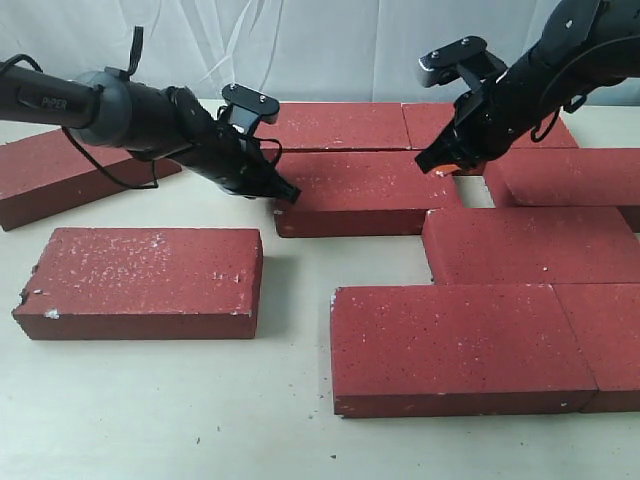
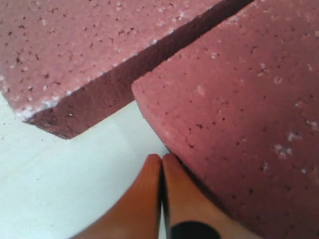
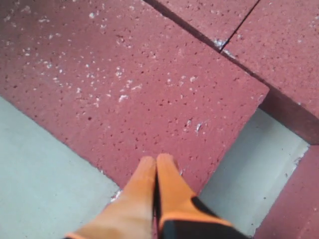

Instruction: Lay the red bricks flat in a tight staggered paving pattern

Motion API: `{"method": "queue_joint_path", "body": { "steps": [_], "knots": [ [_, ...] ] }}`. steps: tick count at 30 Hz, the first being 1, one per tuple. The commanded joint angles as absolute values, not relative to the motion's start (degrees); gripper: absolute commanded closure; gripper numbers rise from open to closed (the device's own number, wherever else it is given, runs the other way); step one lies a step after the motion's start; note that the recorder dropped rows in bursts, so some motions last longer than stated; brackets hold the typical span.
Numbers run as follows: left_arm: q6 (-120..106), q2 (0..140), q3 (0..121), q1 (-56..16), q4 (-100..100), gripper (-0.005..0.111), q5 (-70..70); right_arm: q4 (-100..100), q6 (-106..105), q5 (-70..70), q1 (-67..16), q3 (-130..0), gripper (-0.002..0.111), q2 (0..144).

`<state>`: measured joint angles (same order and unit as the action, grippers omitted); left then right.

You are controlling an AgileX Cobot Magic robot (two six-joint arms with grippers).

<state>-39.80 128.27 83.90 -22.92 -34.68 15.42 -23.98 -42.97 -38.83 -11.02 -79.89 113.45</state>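
1. Bricks point(image 1: 460, 345): you can count nine in the exterior view, all lying flat on the pale table point(image 1: 150, 420).
2. Nearest you, two bricks sit end to end at the front right, the outer one cut off by the picture's edge. One loose brick point(image 1: 140, 280) lies at the front left, well apart from them.
3. Behind the front pair, a brick point(image 1: 530, 245) touches their far side, offset to the right.
4. Your left gripper point(image 1: 288, 192) is closed and holds nothing. In the left wrist view its orange fingers point(image 2: 144, 199) are pressed together, with the tips against the left corner of the centre brick point(image 1: 365, 190).
5. Your right gripper point(image 1: 428, 162) is also closed and empty. In the right wrist view its fingers point(image 3: 172, 184) meet over the same brick's top, near its right end. You cannot tell whether they touch it.
6. A small patch of bare table shows between the centre brick and the brick on its right point(image 1: 575, 175).
7. Farthest back, two bricks lie end to end, and one more point(image 1: 70, 170) lies alone at the far left.
8. The left arm point(image 1: 60, 105) reads "PIPER".
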Motion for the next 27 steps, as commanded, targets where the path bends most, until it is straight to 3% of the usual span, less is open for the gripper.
{"method": "queue_joint_path", "body": {
  "steps": [1,27],
  "knots": [
    [-39.88,128.64,84.31,-23.57,-35.54,0.107,14.9,-24.56,-42.81,-36.4,-10.7,-79.67,0.109,112.83],
    [-39.65,131.78,89.42,-26.48,-40.45,0.107,15.38,-24.56,-42.81,-35.91,-10.7,-79.67,0.109,112.83]
  ]
}}
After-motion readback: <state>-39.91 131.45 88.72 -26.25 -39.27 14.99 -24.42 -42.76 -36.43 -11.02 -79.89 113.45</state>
